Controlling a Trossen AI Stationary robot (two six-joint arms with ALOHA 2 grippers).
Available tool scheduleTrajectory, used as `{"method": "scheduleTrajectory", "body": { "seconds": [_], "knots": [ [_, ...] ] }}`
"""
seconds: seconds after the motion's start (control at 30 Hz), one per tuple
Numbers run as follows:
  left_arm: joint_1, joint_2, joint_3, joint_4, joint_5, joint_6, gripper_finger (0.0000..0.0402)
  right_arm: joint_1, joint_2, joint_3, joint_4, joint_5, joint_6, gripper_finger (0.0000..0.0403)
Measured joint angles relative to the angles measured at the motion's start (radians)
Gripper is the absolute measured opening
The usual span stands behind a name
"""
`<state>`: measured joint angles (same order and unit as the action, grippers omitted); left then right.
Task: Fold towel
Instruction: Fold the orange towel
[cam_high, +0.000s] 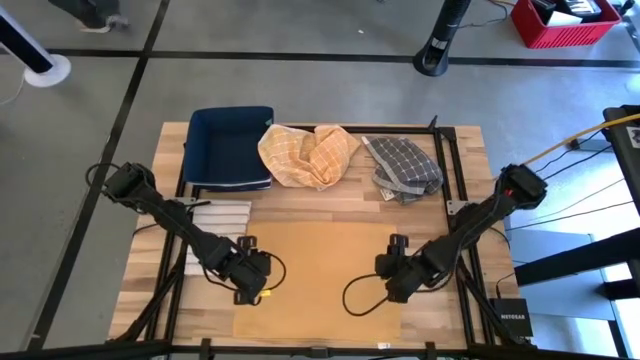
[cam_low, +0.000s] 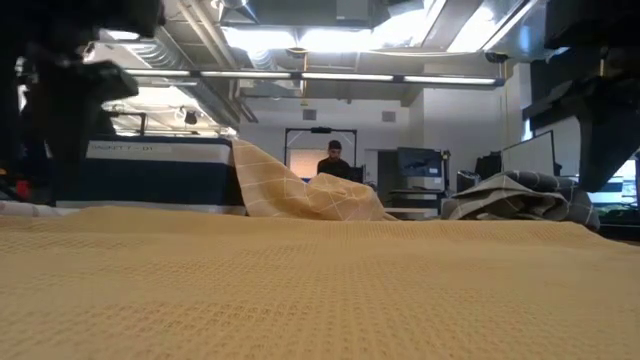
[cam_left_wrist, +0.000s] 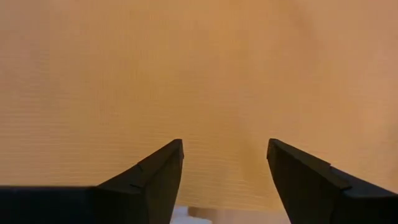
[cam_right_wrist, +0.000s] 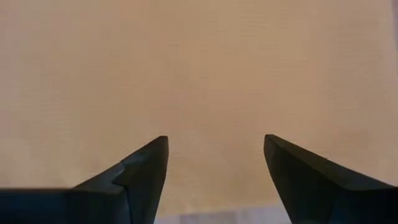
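A tan towel lay spread flat across the lower middle of the wooden surface in the high view. The left pincer sat at the towel's left edge and the right pincer at its right edge, both low over the cloth. Each wrist view showed its two dark fingers parted with only tan weave between them, so both pincers were released and grasping nothing. Along the upper edge of the surface sat a dark blue open bin, a crumpled yellow checked cloth and a grey checked cloth (each bunched). White striped cloths lay at centre left.
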<state>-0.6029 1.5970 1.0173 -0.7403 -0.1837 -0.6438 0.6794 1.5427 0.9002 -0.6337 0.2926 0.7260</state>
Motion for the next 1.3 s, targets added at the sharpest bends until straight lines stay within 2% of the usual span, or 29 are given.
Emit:
{"method": "scheduleTrajectory", "body": {
  "seconds": [0.27, 0.47, 0.6, 0.7, 0.83, 1.07, 1.3],
  "knots": [
    [-0.001, 0.007, -0.107, 0.096, 0.008, 0.015, 0.0224, 0.001, -0.029, -0.139, 0.219, -0.023, 0.072, 0.0264],
    [0.002, 0.007, -0.181, 0.189, 0.009, 0.013, 0.0224, 0.001, -0.027, -0.193, 0.357, 0.045, 0.103, 0.0264],
    [0.002, 0.007, -0.214, 0.237, 0.012, -0.031, 0.0224, 0.001, -0.027, -0.207, 0.368, 0.089, 0.123, 0.0264],
    [0.001, 0.002, -0.241, 0.250, 0.009, -0.105, 0.0223, 0.001, -0.027, -0.209, 0.362, 0.075, 0.127, 0.0264],
    [-0.007, 0.000, -0.269, 0.250, 0.007, -0.189, 0.0223, 0.001, -0.027, -0.208, 0.352, -0.011, 0.118, 0.0264],
    [-0.013, 0.004, -0.272, 0.326, -0.059, -0.183, 0.0223, 0.001, -0.029, -0.198, 0.296, -0.161, 0.114, 0.0264],
    [-0.013, 0.005, -0.272, 0.343, -0.067, -0.152, 0.0223, 0.001, -0.031, -0.103, 0.199, -0.103, 0.029, 0.0264]
  ]
}}
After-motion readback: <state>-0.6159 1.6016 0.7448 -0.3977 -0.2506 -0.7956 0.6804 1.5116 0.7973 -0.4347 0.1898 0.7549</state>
